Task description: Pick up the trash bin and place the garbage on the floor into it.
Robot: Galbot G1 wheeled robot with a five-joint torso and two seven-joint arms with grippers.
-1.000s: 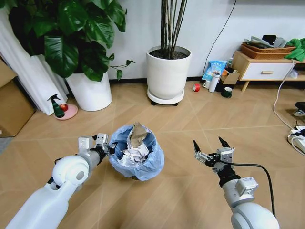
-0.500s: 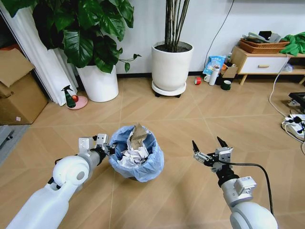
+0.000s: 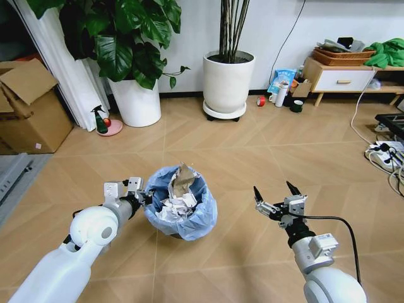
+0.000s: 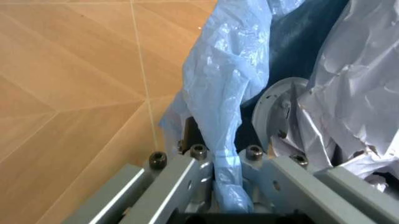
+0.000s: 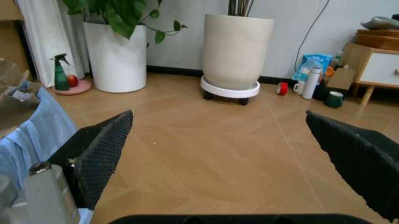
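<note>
Jaws of the left gripper (image 3: 146, 196): closed on the rim of the trash bin (image 3: 181, 211), one metal finger outside the wall and one inside, with the liner pinched between them in the left wrist view (image 4: 227, 184).

Trash bin: small, round, dark-walled, lined with a thin, crinkly light-blue plastic bag (image 4: 227, 79) that drapes over the rim in loose folds. It sits at the left gripper, before the robot and left of centre, on or just above the floor; which, cannot be told.

Garbage (image 3: 178, 199): crumpled white paper wads and a stiff brown paper piece heaped above the rim; a white round lid (image 4: 277, 109) lies against the inner wall beside the inner finger.

Jaws of the right gripper (image 3: 276, 192): spread wide and holding nothing, two dark pointed fingers with ribbed pads (image 5: 103, 151), well apart from the bin on its right, above bare boards.

Floor (image 3: 252, 145): smooth tan wood laid in a diagonal pattern, open between the bin and the far wall.

Far edge: two large white plant pots, one under broad leaves (image 3: 134, 101), one on a wheeled base (image 3: 228, 82); a cardboard box (image 3: 31, 107) on the left; a low wooden cabinet (image 3: 338, 79) on the right, cables and a power strip (image 3: 385, 151) near it.
</note>
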